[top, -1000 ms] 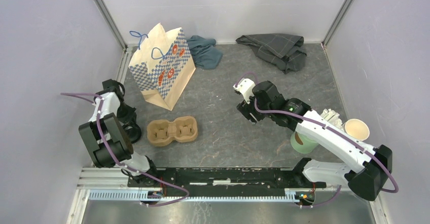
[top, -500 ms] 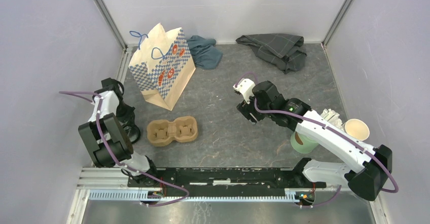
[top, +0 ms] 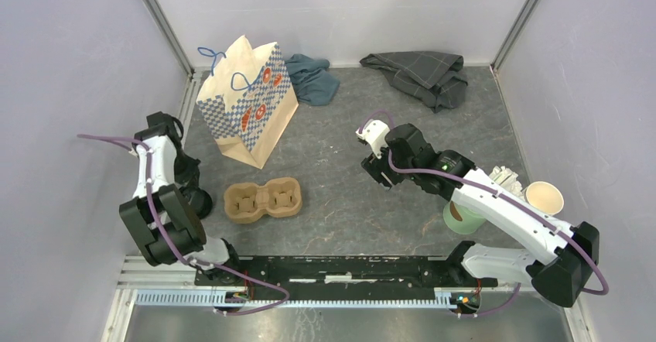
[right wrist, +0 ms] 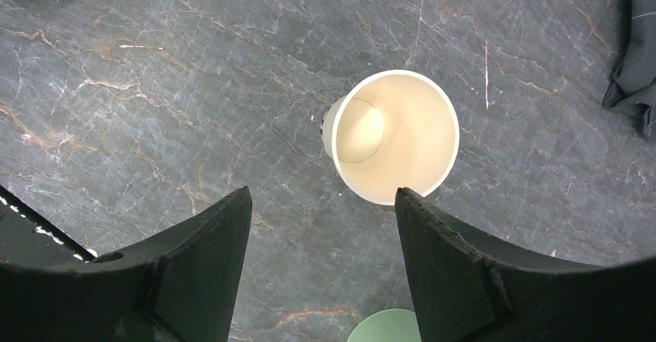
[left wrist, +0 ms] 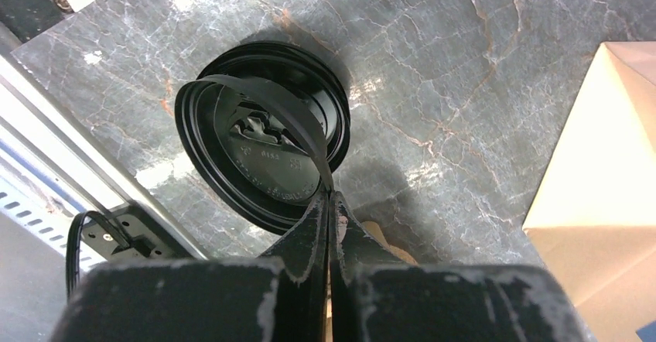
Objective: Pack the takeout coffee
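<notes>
**A:** From above, how far along is the packing?

**B:** Barely begun, I'd judge. A black cup lid is near the table's left edge, just beside the pulp cup carrier (top: 263, 201). Both wells of the carrier hold nothing. The paper bag (top: 249, 104) stands upright further back, apart from the cup. The left claw (top: 193, 190) is at the lid, and the right arm (top: 480, 195) reaches over mid-table. Lifting the cup and setting it in place are all left to do.

**A:** Any writing there?

**B:** The bag shows blue checks and round orange motifs, but no words I can read.

**A:** And the left wrist view?

**B:** The fingers (left wrist: 309, 234) are pressed together. A thin curved edge of the black lid (left wrist: 263, 137) runs right into their tips, so it looks like a pinch on the lid's rim. There is no cup beneath. The lid has embossed lettering, too small to make out.

**A:** The right wrist?

**B:** The right claw (right wrist: 321, 195) is spread wide and holds nothing. Below the gap a lidless white paper cup (right wrist: 391, 137), cream inside, sits on the table. The mint-green cup (right wrist: 387, 328) peeks in at the bottom edge. Neither shows any print I can read.
</notes>
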Controlling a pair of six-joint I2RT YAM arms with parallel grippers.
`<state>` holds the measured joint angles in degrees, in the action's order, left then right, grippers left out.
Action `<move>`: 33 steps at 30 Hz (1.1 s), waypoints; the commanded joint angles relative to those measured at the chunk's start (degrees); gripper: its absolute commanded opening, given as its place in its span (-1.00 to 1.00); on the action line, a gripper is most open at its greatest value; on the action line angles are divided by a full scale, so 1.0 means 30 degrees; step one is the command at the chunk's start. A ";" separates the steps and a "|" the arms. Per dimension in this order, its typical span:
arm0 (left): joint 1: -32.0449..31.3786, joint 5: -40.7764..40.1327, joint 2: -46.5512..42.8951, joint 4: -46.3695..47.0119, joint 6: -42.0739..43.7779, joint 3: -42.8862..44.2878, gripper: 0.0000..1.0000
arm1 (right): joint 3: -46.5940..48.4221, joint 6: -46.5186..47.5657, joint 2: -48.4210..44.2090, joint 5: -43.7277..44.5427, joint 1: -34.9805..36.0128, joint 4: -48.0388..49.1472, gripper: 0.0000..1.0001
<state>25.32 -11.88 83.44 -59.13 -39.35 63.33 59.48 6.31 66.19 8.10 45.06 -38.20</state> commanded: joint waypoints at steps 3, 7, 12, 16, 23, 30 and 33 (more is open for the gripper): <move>0.0097 0.0337 -0.1922 -0.1487 -0.0476 0.1722 -0.96 | 0.0445 0.0125 -0.0333 0.0582 0.0329 0.0657 0.50; 0.0085 0.1416 -0.3048 -0.2215 -0.0536 0.2603 -0.96 | 0.0898 0.0125 -0.0134 0.0611 0.0681 0.0501 0.52; 0.0085 0.5258 -0.5525 -0.2380 -0.1155 0.3333 -0.96 | 0.1752 -0.0159 0.0222 0.0002 0.0856 0.0140 0.52; 0.0005 0.9674 -0.8021 -0.1147 -0.1634 0.3280 -0.96 | 0.2586 -0.0509 0.0436 -0.0966 0.0865 -0.0073 0.52; -0.0112 1.8678 -1.0971 0.4278 -0.3855 0.2496 -0.96 | 0.3486 -0.2603 0.0920 -0.4780 -0.0390 0.0046 0.53; -0.0231 2.4042 -1.2094 0.9556 -0.7861 0.2614 -0.96 | 0.4076 -0.7171 0.1320 -1.2040 -0.2951 0.3477 0.56; -0.0299 2.4420 -1.2312 0.9497 -0.8345 0.2419 -0.96 | 0.3674 -0.9428 0.1257 -1.3590 -0.3526 0.5527 0.56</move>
<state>24.71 51.99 47.81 -37.78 -57.47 70.87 69.14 -10.76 70.32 -20.34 36.27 -32.62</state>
